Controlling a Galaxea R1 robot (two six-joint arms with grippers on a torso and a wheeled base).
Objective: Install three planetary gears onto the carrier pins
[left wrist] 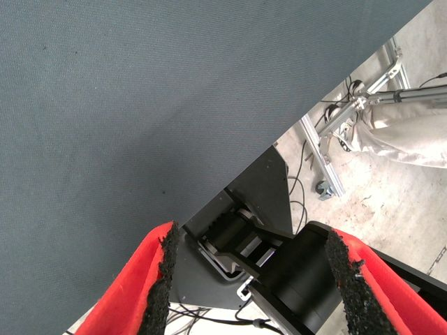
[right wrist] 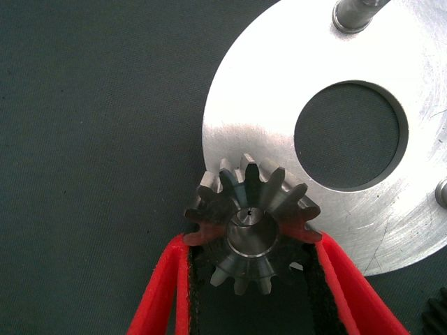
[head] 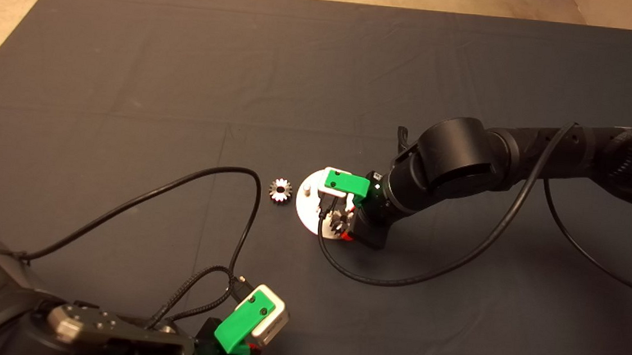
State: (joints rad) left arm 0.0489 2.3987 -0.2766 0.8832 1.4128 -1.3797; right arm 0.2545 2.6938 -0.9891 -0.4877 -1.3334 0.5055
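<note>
Red fingers of my right gripper pinch a planetary gear by its teeth, and no carrier pin fills its bore, so I judge the grip still carries the gear over the edge of the silver disc. My left gripper waits at the near edge of the dark mat, fingers partly open on nothing. One loose gear lies just beside the disc (another's teeth barely show at the right wrist view's corner). Two pins stand bare. Pale floor lies beyond the mat.
</note>
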